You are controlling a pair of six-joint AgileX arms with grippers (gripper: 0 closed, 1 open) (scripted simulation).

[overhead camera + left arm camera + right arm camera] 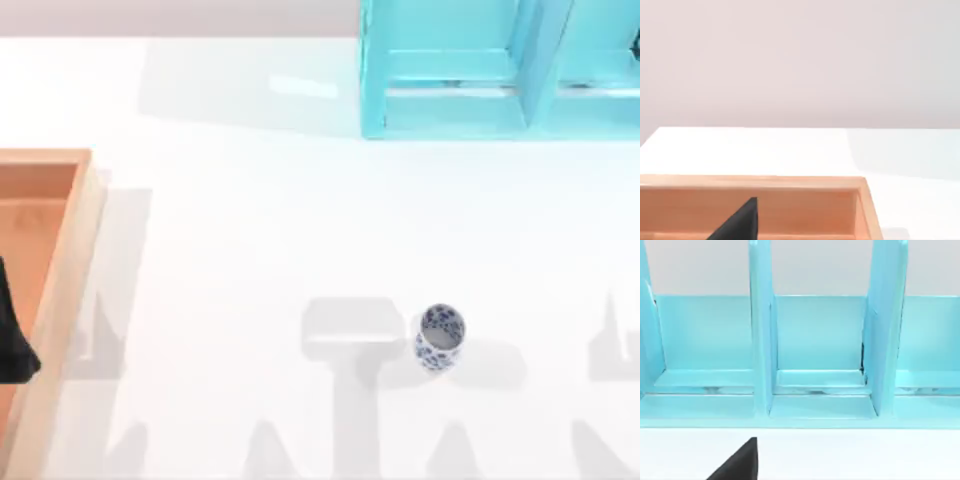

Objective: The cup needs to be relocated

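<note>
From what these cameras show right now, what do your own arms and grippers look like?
Little of them shows. Over the wooden tray at the table's left edge, a matte black, tapering piece of my left arm juts in. Each wrist view shows one plain black wedge-shaped finger, no cables or markings.

White table [250, 230], pale, seemingly bare wall [800, 60] behind
</note>
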